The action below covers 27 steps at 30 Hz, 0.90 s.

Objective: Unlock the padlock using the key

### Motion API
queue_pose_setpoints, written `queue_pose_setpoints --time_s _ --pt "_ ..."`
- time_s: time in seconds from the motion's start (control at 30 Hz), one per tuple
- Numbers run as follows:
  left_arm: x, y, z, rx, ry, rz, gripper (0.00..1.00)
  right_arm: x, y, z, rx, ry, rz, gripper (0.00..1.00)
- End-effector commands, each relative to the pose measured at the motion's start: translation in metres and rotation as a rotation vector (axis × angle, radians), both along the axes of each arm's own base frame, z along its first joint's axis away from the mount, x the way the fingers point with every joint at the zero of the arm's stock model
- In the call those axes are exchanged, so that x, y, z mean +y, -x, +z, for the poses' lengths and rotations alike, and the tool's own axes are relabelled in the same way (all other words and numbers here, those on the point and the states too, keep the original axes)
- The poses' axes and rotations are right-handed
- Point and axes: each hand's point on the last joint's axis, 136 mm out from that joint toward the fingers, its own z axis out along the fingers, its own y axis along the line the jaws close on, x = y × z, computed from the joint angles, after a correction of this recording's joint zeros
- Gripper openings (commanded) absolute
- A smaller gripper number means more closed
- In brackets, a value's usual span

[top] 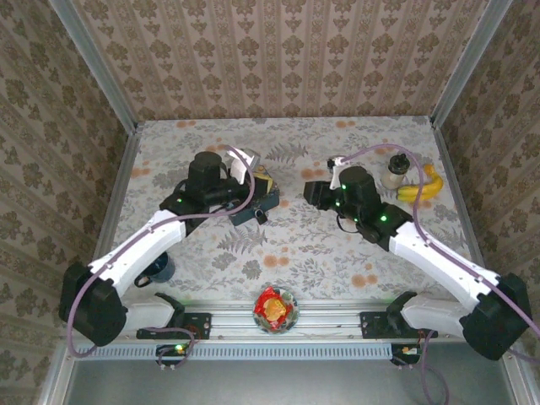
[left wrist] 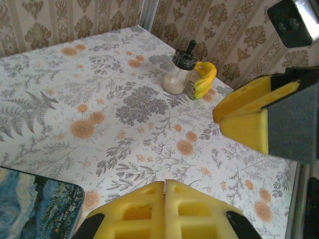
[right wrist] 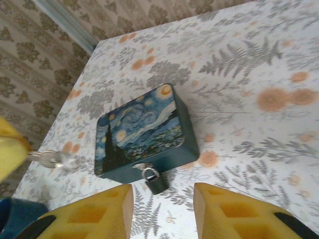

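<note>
The padlock, small, black with a silver shackle, hangs on the clasp at the front of the blue starry-night tin and rests on the table. My right gripper is open to the right of it, high above the table, not touching. From above, the padlock lies by the tin, between the right gripper and the left gripper. My left gripper is shut. A silver key on a ring sticks out from its yellow fingertip beyond the tin's left end.
A glass shaker and a banana sit at the back right. A bowl of wrapped sweets stands at the near edge, and a dark blue cup at the near left. Patterned walls enclose the table.
</note>
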Motion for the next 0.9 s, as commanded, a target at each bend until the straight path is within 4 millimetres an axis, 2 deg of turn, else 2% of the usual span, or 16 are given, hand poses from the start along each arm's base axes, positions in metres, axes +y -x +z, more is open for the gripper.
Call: queue_pose_setpoints --time_s 0.0,0.13,0.23,0.37,0.7,0.87 --pt "0.007 0.009 0.011 -0.053 -0.046 -0.042 0.00 -0.027 0.008 0.002 -0.036 0.076 -0.066 0.40" --pt "0.003 0.022 0.022 -0.062 -0.010 -0.108 0.00 -0.031 0.020 0.019 -0.107 0.065 -0.036 0.45" --pt "-0.004 0.033 0.030 -0.060 0.037 -0.175 0.00 -0.021 0.030 0.028 -0.157 0.029 0.048 0.52" --pt "-0.009 0.037 0.034 -0.056 0.078 -0.212 0.00 -0.003 0.042 0.035 -0.190 -0.008 0.168 0.57" --pt "-0.011 0.048 0.022 -0.027 0.060 -0.279 0.00 0.028 0.056 0.043 -0.210 -0.042 0.381 0.60" --pt "-0.009 0.055 0.021 -0.023 0.066 -0.318 0.00 0.035 0.059 0.050 -0.240 -0.030 0.433 0.61"
